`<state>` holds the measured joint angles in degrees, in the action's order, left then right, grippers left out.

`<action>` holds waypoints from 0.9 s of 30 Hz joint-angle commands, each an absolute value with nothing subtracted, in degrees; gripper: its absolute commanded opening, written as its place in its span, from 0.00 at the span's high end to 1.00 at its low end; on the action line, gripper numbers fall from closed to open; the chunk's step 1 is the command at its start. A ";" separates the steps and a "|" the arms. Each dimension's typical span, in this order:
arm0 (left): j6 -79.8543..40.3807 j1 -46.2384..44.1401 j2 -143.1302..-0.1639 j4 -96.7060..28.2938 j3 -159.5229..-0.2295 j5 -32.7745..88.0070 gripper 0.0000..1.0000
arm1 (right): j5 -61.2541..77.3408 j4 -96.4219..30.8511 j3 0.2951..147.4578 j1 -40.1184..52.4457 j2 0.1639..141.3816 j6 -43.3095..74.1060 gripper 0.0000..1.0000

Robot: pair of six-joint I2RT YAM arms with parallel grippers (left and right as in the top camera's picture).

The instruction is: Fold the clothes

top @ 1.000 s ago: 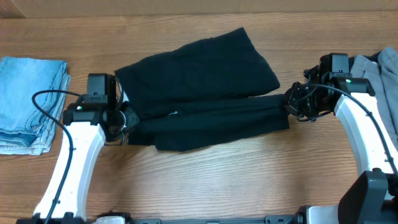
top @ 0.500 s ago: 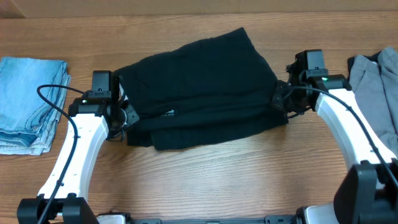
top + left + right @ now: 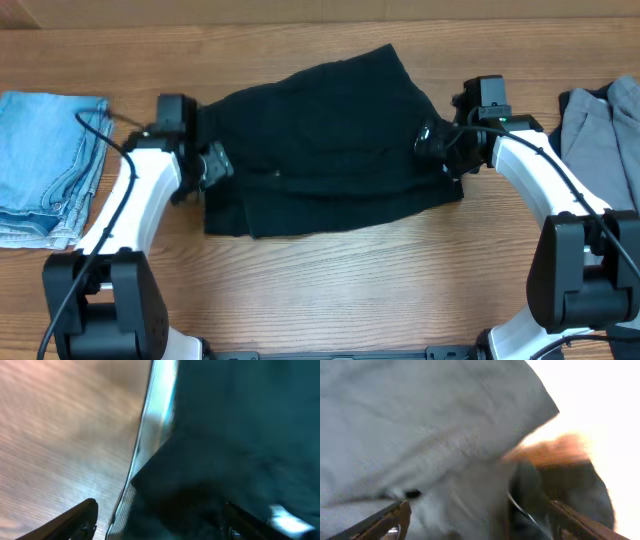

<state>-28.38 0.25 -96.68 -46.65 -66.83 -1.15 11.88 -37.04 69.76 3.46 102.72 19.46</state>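
You have on view:
- Black garment [image 3: 330,140]: plain black, no print. It carries one small white label [image 3: 287,520], and in your left wrist view the cloth takes a dark teal cast.
- Denim piece [image 3: 45,165]: light blue, faded paler along its edges and seams.
- Grey piece [image 3: 605,135]: plain mid-grey.
- Table [image 3: 350,295]: warm brown wood with darker streaked grain.
- Left arm [image 3: 130,210] and right arm [image 3: 540,170]: white shells, black joints, black cables.

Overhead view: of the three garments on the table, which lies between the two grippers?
The black garment, with the left gripper and right gripper at its ends. The light-blue denim lies outside the left one, the grey garment outside the right.
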 commanded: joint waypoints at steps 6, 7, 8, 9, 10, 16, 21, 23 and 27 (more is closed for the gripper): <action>-21.26 -0.05 -96.09 -54.85 -84.99 -2.28 0.35 | 21.61 -32.77 73.14 0.47 102.52 18.65 0.09; -20.51 -0.58 -96.09 -56.66 -85.97 -1.69 0.60 | 21.54 -35.53 75.07 -0.54 102.45 17.56 0.12; -20.49 -1.54 -96.09 -58.52 -86.43 -1.67 0.96 | 21.52 -41.69 79.07 -2.11 102.43 16.51 0.19; -19.42 -3.22 -96.09 -60.84 -86.43 -1.41 0.96 | 21.04 -49.08 83.18 -3.44 102.43 16.43 0.25; -19.07 -5.02 -96.09 -63.51 -86.43 -1.48 0.96 | 20.62 -56.25 86.21 -4.36 102.43 16.45 0.34; -16.21 -15.70 -96.27 -67.33 -84.64 -1.63 0.96 | 18.02 -72.55 84.95 -4.78 102.56 16.49 0.96; -14.50 -18.79 -96.27 -58.59 -76.44 -1.43 0.96 | 17.65 -72.44 80.18 -4.56 102.56 16.47 0.96; -13.39 -18.79 -96.27 -54.48 -73.84 -1.48 0.96 | 17.67 -70.08 76.88 -4.51 102.56 16.51 0.96; -12.27 -18.81 -96.27 -50.37 -71.09 2.07 0.96 | 17.67 -66.26 73.47 -4.40 102.56 16.49 0.96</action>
